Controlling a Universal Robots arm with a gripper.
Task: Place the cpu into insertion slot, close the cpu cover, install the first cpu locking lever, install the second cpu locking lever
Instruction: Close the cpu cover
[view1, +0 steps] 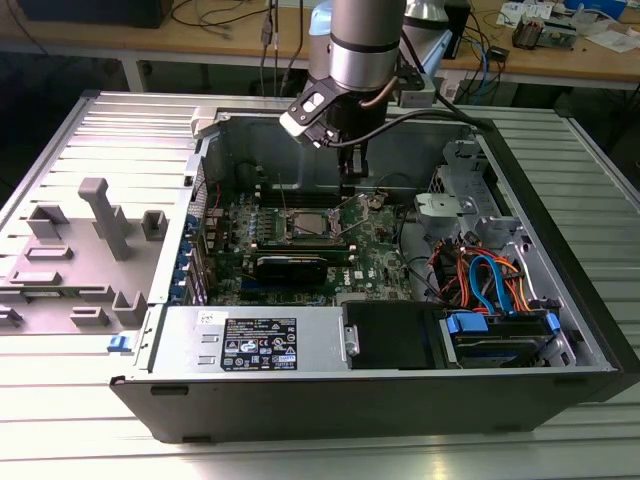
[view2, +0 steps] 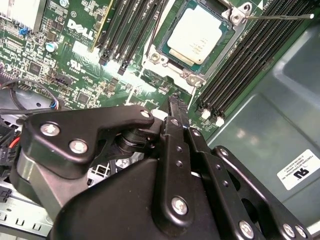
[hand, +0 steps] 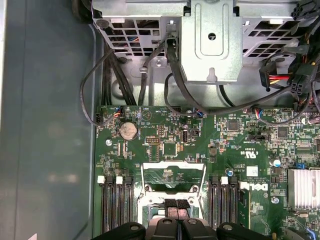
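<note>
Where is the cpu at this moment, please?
In the second wrist view the cpu sits in the insertion slot, between two banks of black memory slots.

- An electronics or robotics lab.
- A wooden workbench (view1: 150, 45) at the back carries loose cables (view1: 215, 15) and small circuit boards (view1: 540, 32).
- An opened computer case (view1: 350, 405) lies on a ribbed metal table (view1: 60, 440).

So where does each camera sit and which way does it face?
Exterior view: off the arm, above the open computer case, looking in; arm and hand over the motherboard.
Second wrist view: on the arm, looking past the hand at the cpu.
First wrist view: on the arm, facing motherboard and drive cage; hand shows.
Shared: hand and motherboard, all three.
</note>
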